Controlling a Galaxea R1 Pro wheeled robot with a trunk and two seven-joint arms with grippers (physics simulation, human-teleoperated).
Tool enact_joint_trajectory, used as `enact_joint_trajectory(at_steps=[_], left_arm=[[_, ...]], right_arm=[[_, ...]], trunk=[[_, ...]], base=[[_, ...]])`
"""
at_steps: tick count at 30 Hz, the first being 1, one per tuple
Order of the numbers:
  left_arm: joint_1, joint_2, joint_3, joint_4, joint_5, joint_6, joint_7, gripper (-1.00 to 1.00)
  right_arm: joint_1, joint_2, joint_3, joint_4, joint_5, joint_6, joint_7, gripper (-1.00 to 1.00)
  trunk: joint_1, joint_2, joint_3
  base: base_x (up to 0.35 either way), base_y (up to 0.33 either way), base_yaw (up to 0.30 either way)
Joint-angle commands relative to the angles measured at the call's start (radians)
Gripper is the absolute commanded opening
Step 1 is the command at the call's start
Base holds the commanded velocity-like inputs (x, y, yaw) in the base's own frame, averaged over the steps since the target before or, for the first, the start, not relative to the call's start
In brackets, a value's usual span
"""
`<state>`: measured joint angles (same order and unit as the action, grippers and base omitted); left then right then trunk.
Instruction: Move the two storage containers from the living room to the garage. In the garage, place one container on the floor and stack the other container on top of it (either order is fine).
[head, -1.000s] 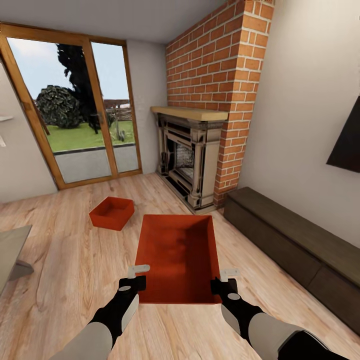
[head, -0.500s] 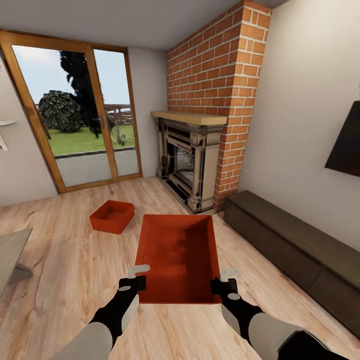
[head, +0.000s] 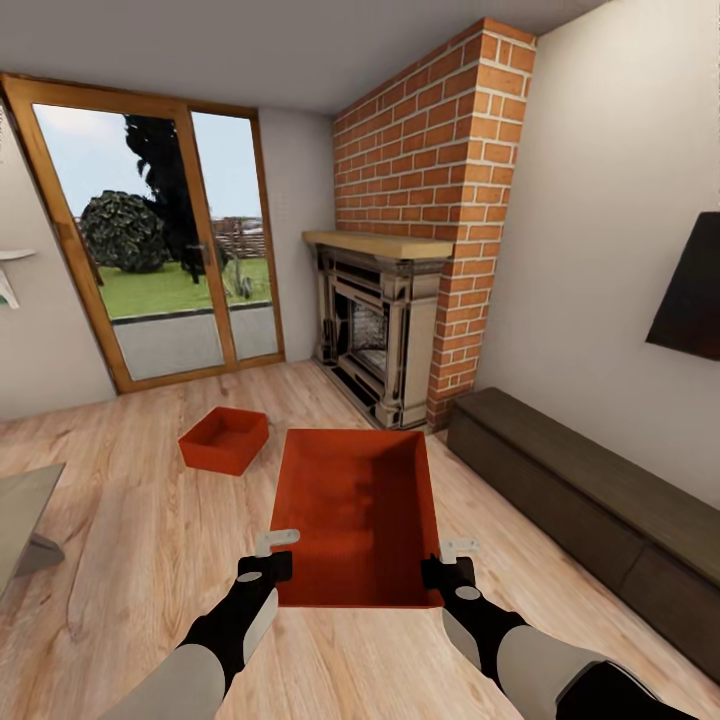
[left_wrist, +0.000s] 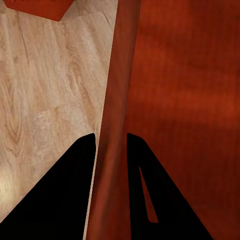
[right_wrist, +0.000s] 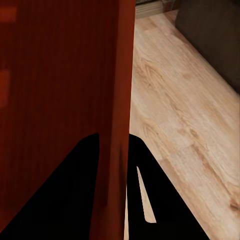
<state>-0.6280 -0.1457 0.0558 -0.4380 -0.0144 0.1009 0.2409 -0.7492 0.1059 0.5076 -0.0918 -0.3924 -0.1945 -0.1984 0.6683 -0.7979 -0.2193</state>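
I hold one orange-red storage container (head: 355, 515) in front of me, above the light wood planks of the living room. My left gripper (head: 268, 556) is shut on its left wall (left_wrist: 116, 125), one finger inside and one outside. On the opposite side my right gripper (head: 452, 562) is shut on the right wall (right_wrist: 120, 100). The second storage container (head: 224, 439) rests on the wood planks ahead and to the left, near the glass doors (head: 160, 250).
A red brick fireplace (head: 400, 300) stands straight ahead. A long low dark bench (head: 590, 500) runs along the right wall under a black TV (head: 692, 290). A grey table corner (head: 20, 515) juts in at the left edge.
The whole view has shifted, so the camera has moved: the fireplace, doors and floor container look slightly farther and lower. The held container and both grippers keep their place relative to me.
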Motion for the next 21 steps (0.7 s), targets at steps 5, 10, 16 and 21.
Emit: enact_joint_trajectory(at_steps=[5, 10, 16, 21], left_arm=[[-0.001, 0.000, 0.018, -0.005, -0.022, 0.008, 0.024, -1.00], [-0.001, 0.000, 0.018, -0.005, -0.022, 0.008, 0.024, -1.00], [-0.001, 0.000, 0.018, -0.005, -0.022, 0.008, 0.024, -1.00], [-0.001, 0.000, 0.018, -0.004, -0.022, -0.012, 0.024, -1.00]], right_arm=[[-0.001, -0.002, -0.029, 0.020, -0.017, -0.008, -0.007, -1.00], [-0.001, -0.002, -0.029, 0.019, -0.017, -0.008, -0.007, -1.00], [-0.001, -0.002, -0.029, 0.020, -0.017, -0.008, -0.007, -1.00], [-0.001, -0.002, -0.030, 0.020, -0.017, -0.007, -0.007, -1.00]], trunk=[[0.000, -0.001, 0.007], [0.000, -0.001, 0.010], [0.000, -0.001, 0.011], [0.000, -0.001, 0.011]], base=[[0.000, 0.000, 0.000], [0.000, 0.000, 0.000], [0.000, 0.000, 0.000], [0.000, 0.000, 0.000]])
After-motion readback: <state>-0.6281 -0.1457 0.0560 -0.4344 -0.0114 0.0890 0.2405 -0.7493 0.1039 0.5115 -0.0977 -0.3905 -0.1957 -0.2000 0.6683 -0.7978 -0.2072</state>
